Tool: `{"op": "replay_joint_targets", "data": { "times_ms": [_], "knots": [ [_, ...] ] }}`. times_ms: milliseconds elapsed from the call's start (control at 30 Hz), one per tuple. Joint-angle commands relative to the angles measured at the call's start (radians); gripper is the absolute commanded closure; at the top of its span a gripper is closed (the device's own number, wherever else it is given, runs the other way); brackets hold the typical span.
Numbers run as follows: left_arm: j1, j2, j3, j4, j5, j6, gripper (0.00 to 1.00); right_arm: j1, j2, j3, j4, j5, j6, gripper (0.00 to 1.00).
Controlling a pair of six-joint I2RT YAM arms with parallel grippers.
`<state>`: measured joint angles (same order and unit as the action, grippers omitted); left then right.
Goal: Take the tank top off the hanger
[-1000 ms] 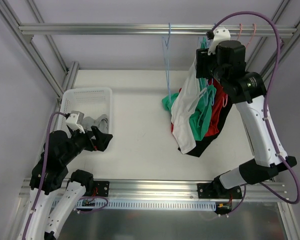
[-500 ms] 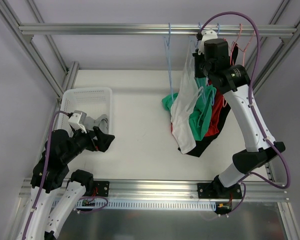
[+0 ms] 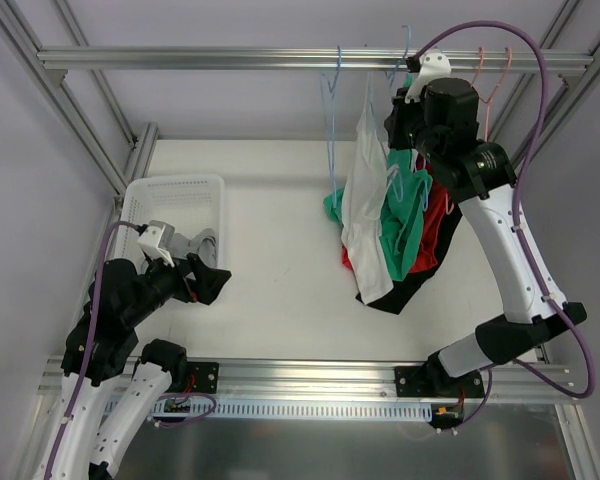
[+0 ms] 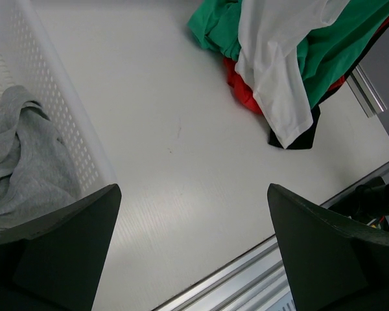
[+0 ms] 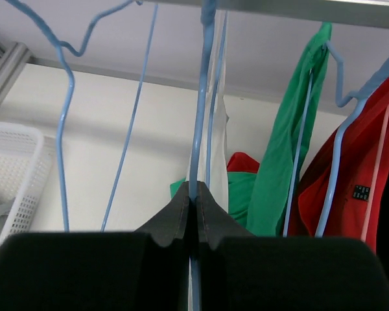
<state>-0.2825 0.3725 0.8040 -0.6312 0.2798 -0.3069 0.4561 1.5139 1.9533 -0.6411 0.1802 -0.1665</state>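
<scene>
1. The right gripper (image 5: pixel 193 202) was pinched shut on the wire of a blue hanger (image 5: pixel 201 97), up near the top rail (image 3: pixel 230 58).
2. The white tank top (image 3: pixel 363 200) hung from that hanger, touching a green garment (image 3: pixel 402 235) with a red garment (image 3: pixel 438 210) beyond it.
3. The left gripper (image 4: pixel 189 214) hovered over the table (image 3: pixel 270 200) with its fingers spread wide, holding nothing.
4. It was just beside the white basket (image 4: pixel 58 110), which held a grey garment (image 4: pixel 19 162).
</scene>
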Motion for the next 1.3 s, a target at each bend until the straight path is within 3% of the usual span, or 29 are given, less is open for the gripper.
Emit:
{"op": "replay_joint_targets", "data": {
  "times_ms": [0,133,267,433,500,533,600,633,667,733,933,1100,1133,1233,1267],
  "knots": [
    [-0.004,-0.001,0.014,0.077,0.076,0.02,0.01,0.004,-0.08,-0.033,0.138,-0.064,0.024,1.0],
    [-0.004,0.042,0.075,0.146,0.174,0.0,0.01,0.006,-0.171,-0.143,0.155,-0.106,0.054,1.0],
    [-0.004,0.178,0.257,0.208,0.248,-0.026,0.02,0.006,-0.349,-0.279,0.127,-0.162,0.076,1.0],
    [-0.043,0.376,0.47,0.266,0.331,-0.055,0.01,0.006,-0.524,-0.407,-0.069,-0.264,0.088,1.0],
    [-0.128,0.489,0.578,0.275,0.279,-0.016,0.01,0.006,-0.614,-0.428,-0.141,-0.292,0.093,1.0],
    [-0.276,0.525,0.612,0.275,0.168,0.018,0.01,0.004,-0.645,-0.445,-0.213,-0.295,0.117,1.0],
    [-0.436,0.643,0.719,0.272,0.017,0.11,0.01,0.006,-0.737,-0.456,-0.287,-0.3,0.131,1.0],
    [-0.581,0.681,0.751,0.271,-0.069,0.142,0.01,0.004,-0.77,-0.459,-0.343,-0.306,0.14,1.0],
    [-0.64,0.763,0.818,0.272,-0.203,0.173,0.01,0.006,-0.797,-0.458,-0.37,-0.311,0.145,1.0],
    [-0.745,0.898,0.924,0.275,-0.296,0.256,0.01,0.006,-0.869,-0.427,-0.444,-0.341,0.151,1.0],
    [-0.797,1.188,1.165,0.284,-0.248,0.298,0.02,0.006,-0.936,-0.292,-0.609,-0.364,0.136,1.0],
    [-0.813,1.303,1.259,0.289,-0.228,0.298,0.17,0.006,-0.929,-0.206,-0.66,-0.357,0.119,1.0],
    [-0.811,1.318,1.267,0.292,-0.226,0.298,0.26,0.006,-0.925,-0.199,-0.664,-0.364,0.116,1.0],
    [-0.813,1.336,1.27,0.304,-0.229,0.298,0.36,0.004,-0.916,-0.172,-0.678,-0.383,0.11,1.0],
    [-0.813,1.338,1.27,0.306,-0.232,0.298,0.43,0.004,-0.914,-0.171,-0.678,-0.387,0.11,1.0]
  ]
}}
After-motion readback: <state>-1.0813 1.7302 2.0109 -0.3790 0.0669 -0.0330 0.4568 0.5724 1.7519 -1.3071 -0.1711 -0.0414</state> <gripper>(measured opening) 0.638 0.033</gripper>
